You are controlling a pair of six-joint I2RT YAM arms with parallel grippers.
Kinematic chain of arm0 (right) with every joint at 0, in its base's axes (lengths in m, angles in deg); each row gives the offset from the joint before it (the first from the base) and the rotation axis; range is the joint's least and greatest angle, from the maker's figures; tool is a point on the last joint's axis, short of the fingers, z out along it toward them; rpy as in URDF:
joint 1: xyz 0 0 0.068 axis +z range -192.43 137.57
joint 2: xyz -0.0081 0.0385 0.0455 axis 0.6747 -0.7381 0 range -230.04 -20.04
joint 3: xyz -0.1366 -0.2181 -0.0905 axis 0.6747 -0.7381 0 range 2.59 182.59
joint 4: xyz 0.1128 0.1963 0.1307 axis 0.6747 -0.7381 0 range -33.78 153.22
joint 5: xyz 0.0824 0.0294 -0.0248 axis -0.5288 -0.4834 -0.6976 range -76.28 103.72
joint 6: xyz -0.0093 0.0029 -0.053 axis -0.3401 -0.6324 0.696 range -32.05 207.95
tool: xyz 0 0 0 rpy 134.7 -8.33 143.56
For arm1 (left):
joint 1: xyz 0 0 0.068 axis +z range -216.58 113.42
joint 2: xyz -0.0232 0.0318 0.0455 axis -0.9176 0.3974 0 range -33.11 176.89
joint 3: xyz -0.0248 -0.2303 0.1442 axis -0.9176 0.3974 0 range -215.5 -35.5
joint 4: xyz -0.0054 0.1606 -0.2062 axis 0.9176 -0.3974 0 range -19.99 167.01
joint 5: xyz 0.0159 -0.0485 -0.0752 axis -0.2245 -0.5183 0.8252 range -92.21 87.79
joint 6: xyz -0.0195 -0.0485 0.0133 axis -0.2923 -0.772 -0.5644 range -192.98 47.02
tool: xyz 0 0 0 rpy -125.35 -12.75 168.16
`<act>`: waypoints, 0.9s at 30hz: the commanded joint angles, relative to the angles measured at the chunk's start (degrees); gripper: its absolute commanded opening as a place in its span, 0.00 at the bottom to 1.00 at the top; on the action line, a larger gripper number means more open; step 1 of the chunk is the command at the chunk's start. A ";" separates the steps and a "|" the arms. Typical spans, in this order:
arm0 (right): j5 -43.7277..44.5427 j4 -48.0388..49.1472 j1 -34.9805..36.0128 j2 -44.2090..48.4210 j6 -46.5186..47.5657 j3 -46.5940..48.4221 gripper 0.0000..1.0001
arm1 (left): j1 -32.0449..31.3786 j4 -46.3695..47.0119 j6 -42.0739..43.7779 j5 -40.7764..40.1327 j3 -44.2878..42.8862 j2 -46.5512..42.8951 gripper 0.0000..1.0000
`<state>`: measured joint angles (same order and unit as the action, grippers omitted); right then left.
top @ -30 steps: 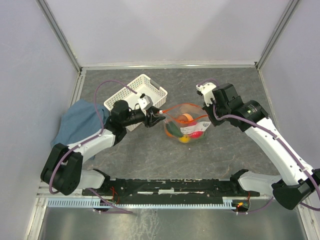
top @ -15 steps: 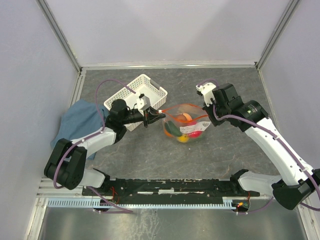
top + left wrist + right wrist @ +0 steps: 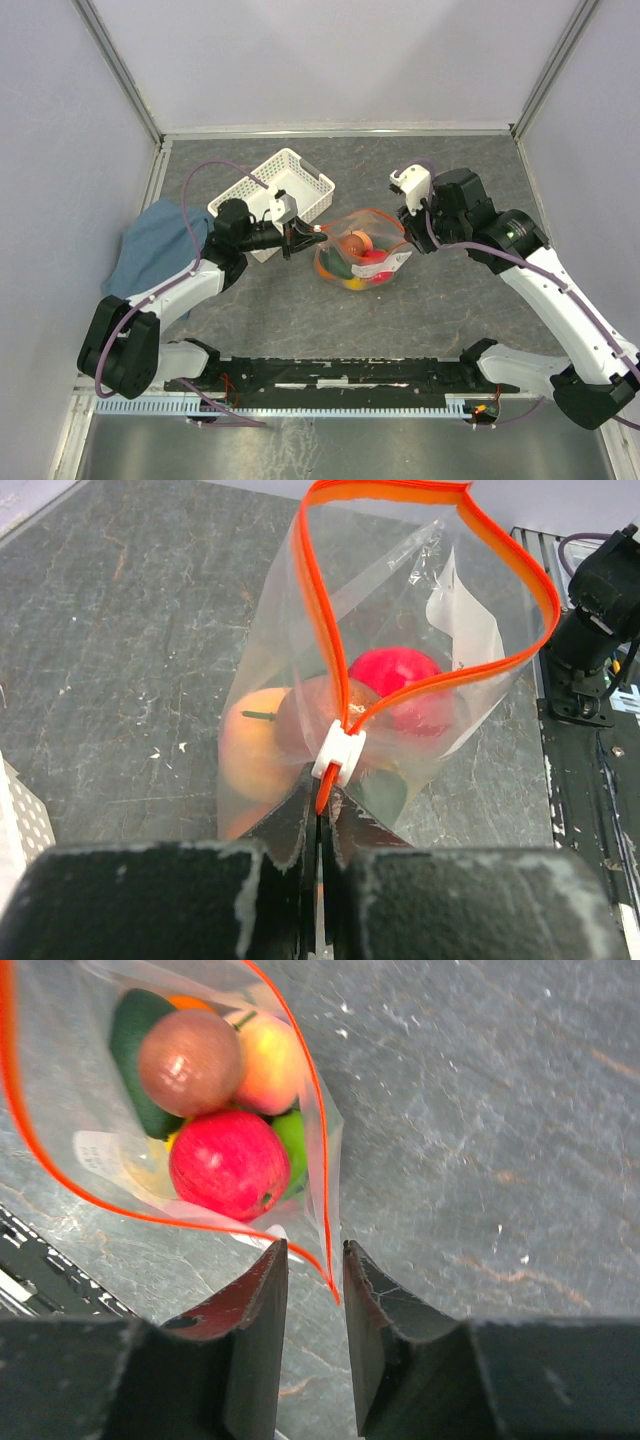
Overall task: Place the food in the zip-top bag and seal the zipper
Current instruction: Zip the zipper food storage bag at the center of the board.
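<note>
Grey table (image 3: 450,330): the clear bag (image 3: 392,262) sits mid-table between the two arms, near and to the right of the white basket (image 3: 270,185). The bag is thin, soft, light film with its mouth gaping in a loop, so it will likely crumple or slide if pushed. Toy fruit (image 3: 355,245) is all inside, piled at the bottom: hard, round, light. The orange zipper (image 3: 322,620) looks the stiffest part, so take hold there. Left gripper (image 3: 320,805) is clenched on the zipper end just under the white slider (image 3: 338,752). Right gripper (image 3: 312,1280) is parted, the zipper's right end loose between its jaws.
</note>
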<state>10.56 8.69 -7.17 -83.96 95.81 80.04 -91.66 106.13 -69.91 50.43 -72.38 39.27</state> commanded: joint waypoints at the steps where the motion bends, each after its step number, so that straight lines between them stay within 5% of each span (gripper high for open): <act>1: -5.40 7.29 3.11 -1.86 3.54 3.66 0.42 | 0.19 -6.32 4.45 0.03 -3.89 -2.58 0.03; 14: -21.25 23.17 9.17 -11.66 7.88 7.11 0.58 | -0.26 -16.91 7.23 -0.04 -7.80 -3.89 0.03; 27: -25.47 28.53 9.82 -19.30 8.70 7.09 0.52 | -0.67 -17.97 7.47 1.00 -8.38 -4.09 0.03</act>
<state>-13.46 31.23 2.36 -103.20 104.09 86.05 -91.95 87.33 -64.71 50.41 -78.09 36.80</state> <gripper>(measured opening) 0.543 0.035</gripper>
